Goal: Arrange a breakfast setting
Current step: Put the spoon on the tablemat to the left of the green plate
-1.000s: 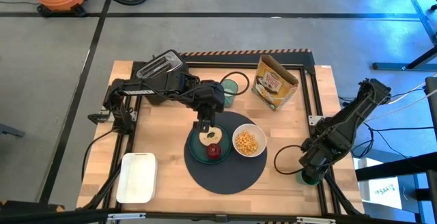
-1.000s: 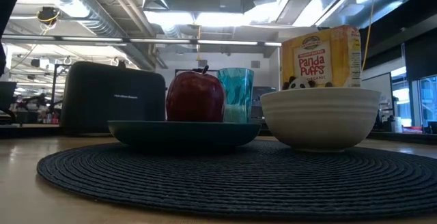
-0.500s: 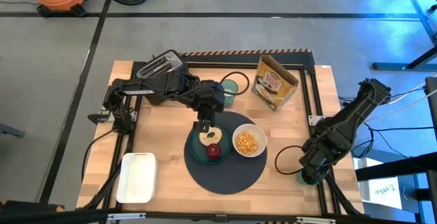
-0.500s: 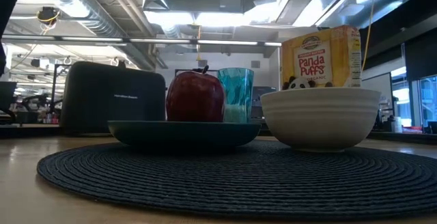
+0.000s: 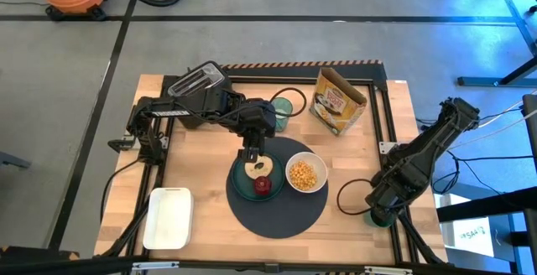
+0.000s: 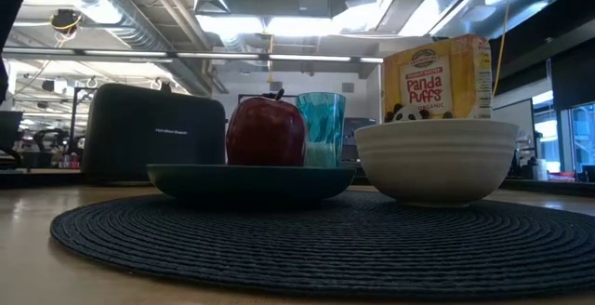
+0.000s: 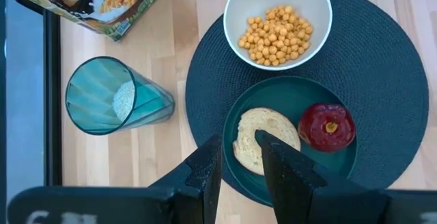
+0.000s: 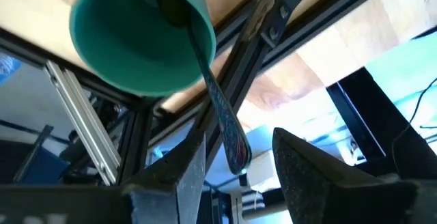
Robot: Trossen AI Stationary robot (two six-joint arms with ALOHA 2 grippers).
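change: basically nothing is seen to move, only the right arm looks nudged a hair.
left gripper [image 5: 250, 155]: held over the bagel [image 7: 263, 141] on the plate [image 7: 290, 178], fingers spread.
right gripper [image 5: 377, 211]: parked at the table's right edge by the mug [image 8: 141, 41]; fingers apart around the utensil [image 8: 223, 111].
mat [image 5: 293, 210]: plate, apple [image 5: 263, 184], cereal bowl [image 5: 305, 175] sat on it.
box [image 6: 437, 78]: "Panda Puffs" is readable.

The left arm reaches from the table's far-left side toward the centre, its wrist bent downward so the left gripper [image 5: 250, 155] points at the tabletop; the fingers [image 7: 205, 173] stand slightly parted (a narrow gap shows between them). The right arm folds down along the table's right edge, and the right gripper [image 5: 379, 215] sits low at the near-right corner with its fingers [image 8: 188, 169] spread apart.
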